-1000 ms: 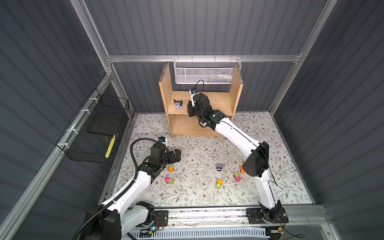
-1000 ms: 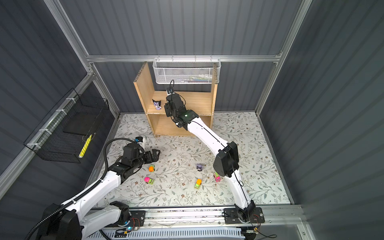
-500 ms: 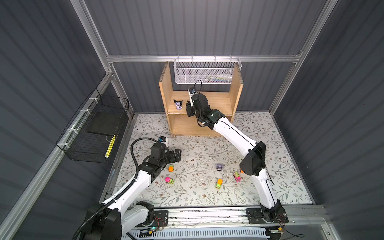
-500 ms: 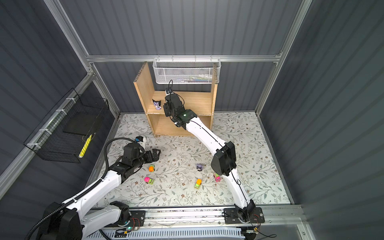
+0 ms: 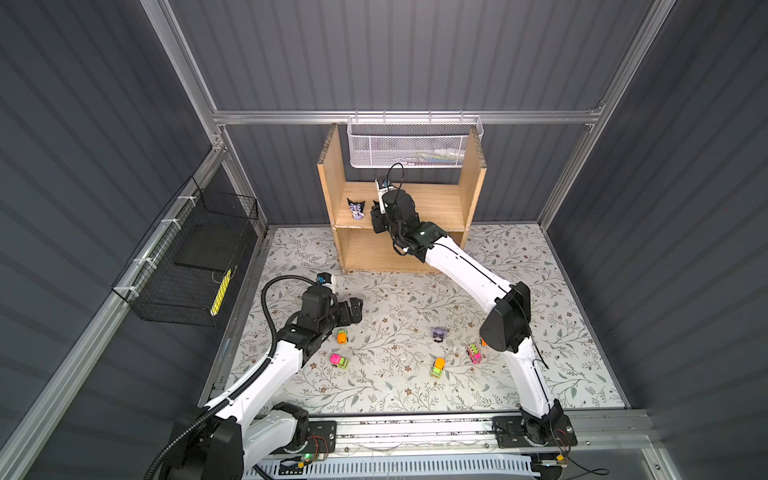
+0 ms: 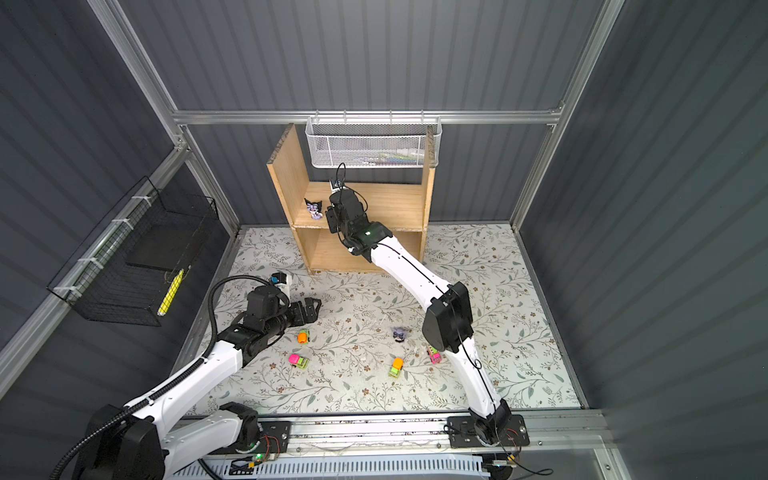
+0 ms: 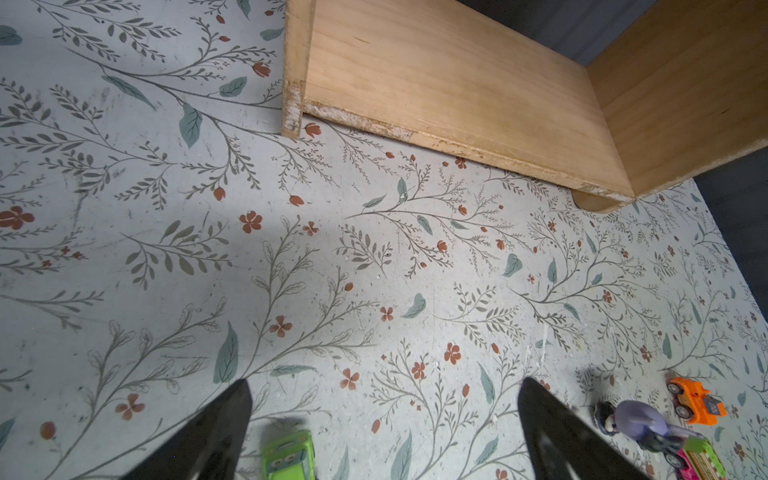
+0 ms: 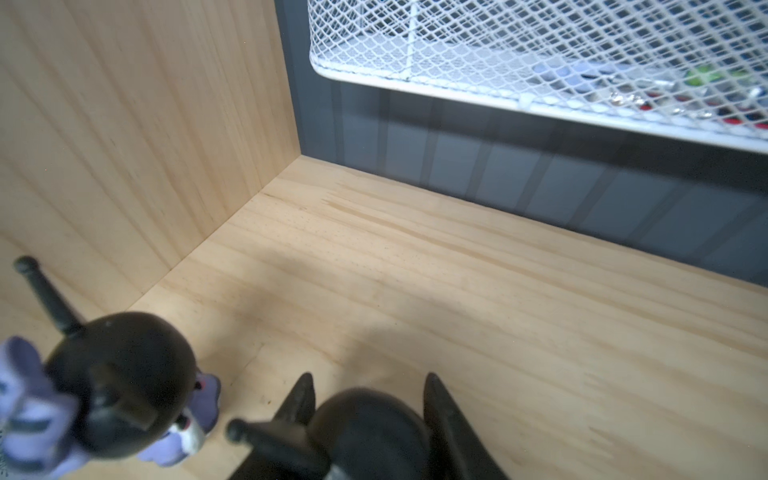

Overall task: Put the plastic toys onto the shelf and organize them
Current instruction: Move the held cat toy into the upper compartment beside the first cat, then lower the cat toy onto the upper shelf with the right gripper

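The wooden shelf [image 5: 471,183] [image 6: 286,178] stands at the back. One purple-and-black figurine [image 5: 356,208] [image 8: 120,386] stands upright at the left end of its upper tier. Just to its right, my right gripper [image 5: 376,212] [image 8: 368,380] is shut on a second figurine [image 8: 370,432], its black head between the jaws. A third figurine [image 5: 438,333] and several neon cars [image 5: 339,360] [image 5: 437,368] lie on the floral mat. My left gripper [image 5: 356,309] [image 7: 385,382] hangs open above the mat, a lime-green car [image 7: 286,455] near one fingertip [image 7: 232,415].
A white mesh basket [image 5: 411,143] hangs right above the shelf's upper tier. A black wire basket [image 5: 195,257] is fixed to the left wall. My right arm's elbow [image 5: 505,320] hangs over a pink car [image 5: 473,353].
My right gripper has shifted slightly left along the upper tier, closer to the standing figurine, still holding its figurine. The left arm has barely moved.
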Available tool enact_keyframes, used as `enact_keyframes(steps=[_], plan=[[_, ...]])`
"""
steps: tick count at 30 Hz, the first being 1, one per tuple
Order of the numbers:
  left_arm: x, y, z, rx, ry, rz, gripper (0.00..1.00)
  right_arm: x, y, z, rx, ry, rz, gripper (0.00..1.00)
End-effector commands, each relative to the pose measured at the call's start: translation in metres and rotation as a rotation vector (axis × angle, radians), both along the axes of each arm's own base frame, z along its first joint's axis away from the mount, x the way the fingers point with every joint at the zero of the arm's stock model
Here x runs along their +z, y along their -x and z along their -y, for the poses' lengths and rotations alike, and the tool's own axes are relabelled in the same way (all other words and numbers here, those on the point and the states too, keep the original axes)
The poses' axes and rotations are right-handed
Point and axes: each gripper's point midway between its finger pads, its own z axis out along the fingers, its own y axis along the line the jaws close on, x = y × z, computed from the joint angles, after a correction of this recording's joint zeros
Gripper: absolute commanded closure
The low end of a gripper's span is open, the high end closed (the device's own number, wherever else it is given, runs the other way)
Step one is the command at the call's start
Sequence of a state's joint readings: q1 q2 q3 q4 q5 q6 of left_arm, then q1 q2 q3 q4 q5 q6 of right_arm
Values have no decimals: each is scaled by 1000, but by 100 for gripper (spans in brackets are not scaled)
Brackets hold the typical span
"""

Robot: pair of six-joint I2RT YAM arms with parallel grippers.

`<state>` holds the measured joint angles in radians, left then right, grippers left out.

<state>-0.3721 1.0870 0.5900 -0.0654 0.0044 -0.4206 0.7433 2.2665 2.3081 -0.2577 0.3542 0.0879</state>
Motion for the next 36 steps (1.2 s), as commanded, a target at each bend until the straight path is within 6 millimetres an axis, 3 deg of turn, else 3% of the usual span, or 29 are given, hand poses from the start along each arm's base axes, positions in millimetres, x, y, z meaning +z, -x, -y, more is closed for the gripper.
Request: enact_keyframes(steps=[1,16,36], plan=[[5,2,3,-23,3,22,0,-19,3,-4,-4,46,-6,66],[6,3,5,-32,10,22,0,-20,3,-3,-17,57,1,59],[9,5,4,-33,14,29,0,-12,5,1,-32,51,8,32]])
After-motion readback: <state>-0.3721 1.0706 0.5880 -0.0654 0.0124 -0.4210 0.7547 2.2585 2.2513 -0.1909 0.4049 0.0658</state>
